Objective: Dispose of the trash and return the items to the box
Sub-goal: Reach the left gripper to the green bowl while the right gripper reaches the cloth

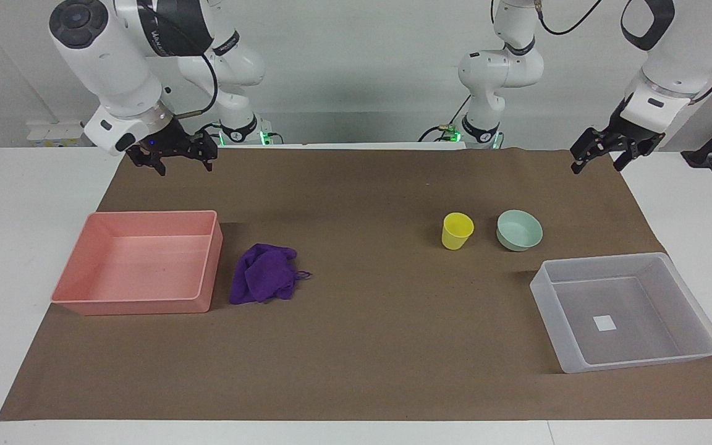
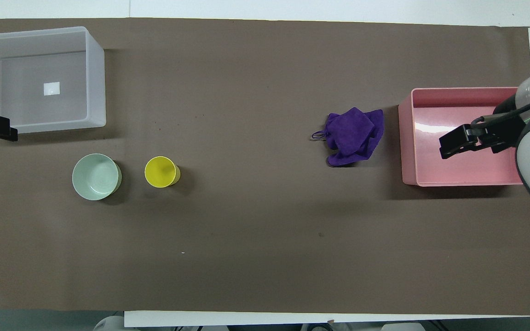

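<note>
Facing view: left claw (image 1: 603, 157) and right claw (image 1: 172, 157) hang raised near the robots' edge of the counter (image 1: 356, 358), both released, holding nothing, i.e. waiting. Purple cloth (image 1: 263, 273) lies crumpled just beside pink tray (image 1: 204, 272), prob. the trash bin. Yellow cup (image 1: 457, 230) and mint bowl (image 1: 519, 230) stand upright side by side, nearer the robots than the clear tub (image 1: 628, 312). Overhead view: tub and tray sit at the two ends of the counter w/ cloth, cup, bowl between; each load is close to its likely target, so nothing sorted yet.

Brown mat (image 1: 356, 346) carries tray (image 1: 198, 300), cloth (image 1: 263, 275), cup (image 1: 457, 232), bowl (image 1: 520, 230), tub (image 1: 544, 296).
</note>
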Motion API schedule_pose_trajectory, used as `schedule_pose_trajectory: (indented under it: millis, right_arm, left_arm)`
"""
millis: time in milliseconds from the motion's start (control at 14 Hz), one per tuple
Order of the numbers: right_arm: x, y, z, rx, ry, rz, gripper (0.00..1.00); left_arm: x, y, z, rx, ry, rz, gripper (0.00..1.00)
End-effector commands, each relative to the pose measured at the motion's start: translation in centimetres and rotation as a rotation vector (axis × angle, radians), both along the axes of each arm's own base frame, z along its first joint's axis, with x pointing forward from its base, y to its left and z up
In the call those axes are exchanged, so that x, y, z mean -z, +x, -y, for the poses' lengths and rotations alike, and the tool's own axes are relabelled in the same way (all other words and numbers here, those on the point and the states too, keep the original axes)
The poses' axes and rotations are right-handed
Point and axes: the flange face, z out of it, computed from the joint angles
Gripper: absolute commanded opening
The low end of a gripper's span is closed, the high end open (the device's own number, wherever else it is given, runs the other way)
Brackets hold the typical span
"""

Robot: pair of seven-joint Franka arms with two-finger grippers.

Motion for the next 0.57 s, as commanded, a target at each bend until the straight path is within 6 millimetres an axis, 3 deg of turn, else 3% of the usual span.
schedule_pose_trajectory:
  millis: [0,71,214,357,500]
  right_arm:
    - [0.1,-0.3,0.1,-0.01,0.017,-0.001,1.0]
    - [0.0,-0.3,0.1,-0.012,0.018,0.002,1.0]
    - [0.5,0.4,-0.2,-0.011,0.021,0.052,0.99]
    - [2.4,1.5,-2.2,-0.008,0.066,0.092,0.99]
    - [5.9,3.5,-4.7,-0.026,0.081,0.113,0.99]
  left_arm:
    - [-0.3,0.3,0.3,0.02,0.016,-0.002,1.0]
    - [0.0,0.2,0.3,0.02,0.015,0.003,1.0]
    - [3.7,-0.1,-0.3,0.012,0.012,0.034,1.0]
    - [10.0,-2.3,-0.7,-0.011,0.013,-0.007,1.0]
    - [17.0,-5.8,-0.9,-0.045,0.014,-0.028,1.0]
